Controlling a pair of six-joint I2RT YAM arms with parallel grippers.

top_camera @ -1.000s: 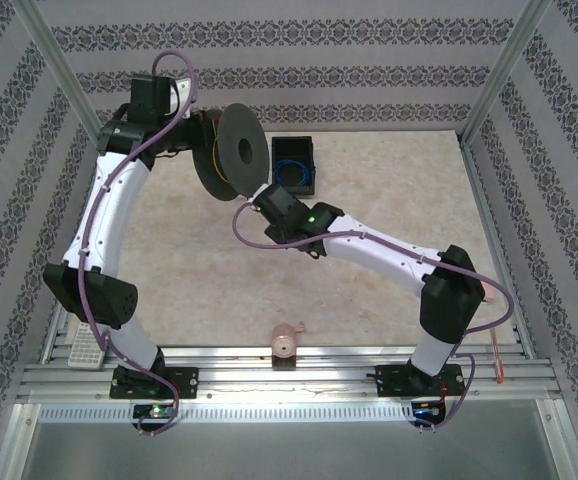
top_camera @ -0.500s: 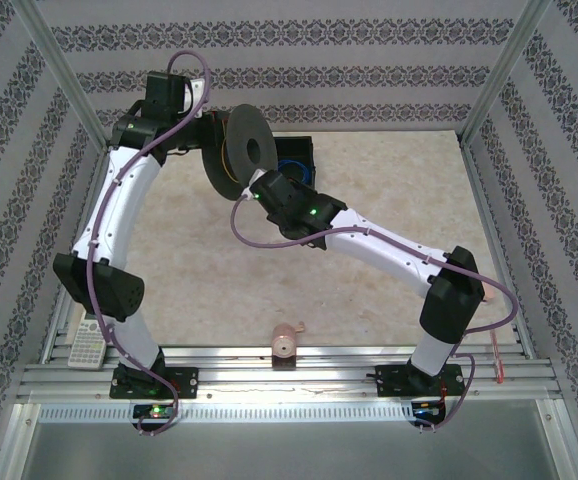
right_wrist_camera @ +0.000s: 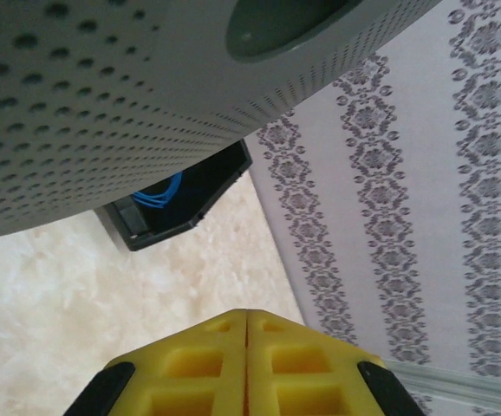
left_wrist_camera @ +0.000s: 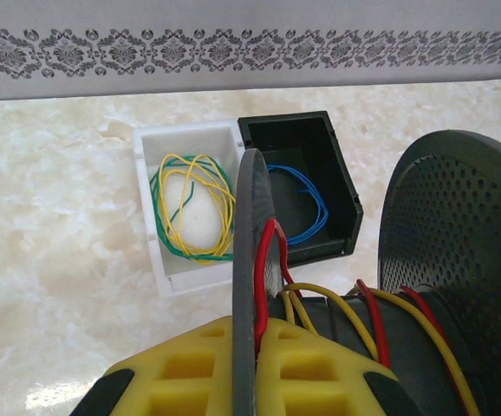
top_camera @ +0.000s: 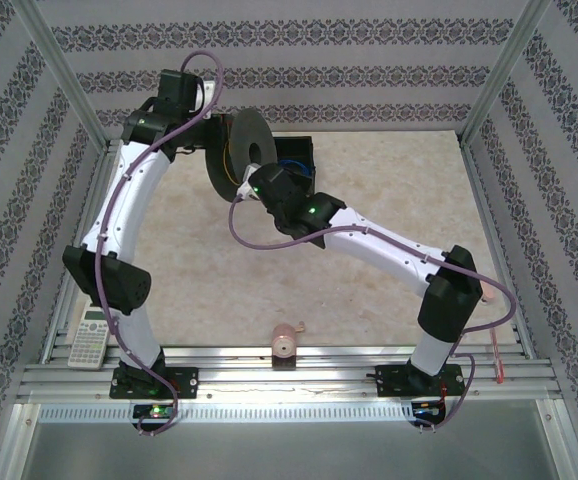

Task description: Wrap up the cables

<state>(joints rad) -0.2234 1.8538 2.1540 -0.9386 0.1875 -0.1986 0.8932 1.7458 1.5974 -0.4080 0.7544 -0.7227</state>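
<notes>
The spool partly hides the red cables.

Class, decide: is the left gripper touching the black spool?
Touching. The left wrist view shows the left gripper shut on the black spool, its thin flange edge pinched between the yellow fingers.

Pale wallpaper with dark ornamental bands encloses a marbled beige tabletop on three sides. Aluminium posts slant up at the corners; light, perhaps from overhead, glares on the near rail.
</notes>
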